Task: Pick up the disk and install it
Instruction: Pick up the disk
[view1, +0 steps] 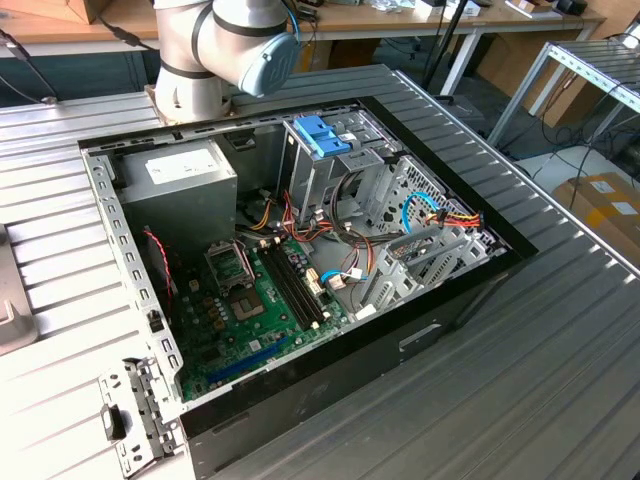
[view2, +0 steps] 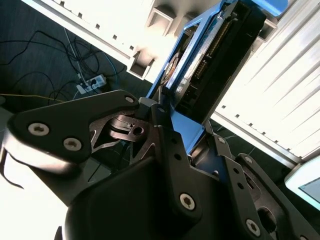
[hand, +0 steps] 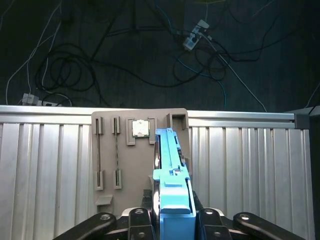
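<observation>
The disk (hand: 172, 165), a flat drive framed by bright blue rails, appears edge-on in the first wrist view, between the black fingers (hand: 142, 216) of my gripper (hand: 174, 212). The second wrist view shows the disk's (view2: 210, 50) dark connector side and blue rail reaching out from the gripper (view2: 187, 132), which is shut on it. The disk's far end lies over a beige holder tray (hand: 110, 150); I cannot tell whether it touches the tray. In the exterior view the open computer case (view1: 470, 300) lies on the table, with a metal drive cage (view1: 345, 175) inside.
The tray carries a small square chip (hand: 141, 128) and sits on a slatted aluminium table (hand: 45, 170); beyond the table's edge is dark floor with cables (hand: 75, 65). The case holds a grey power-supply box (view1: 180, 180), a green motherboard (view1: 260, 300) and a blue clip (view1: 322, 135). The arm's base (view1: 200, 60) stands behind it.
</observation>
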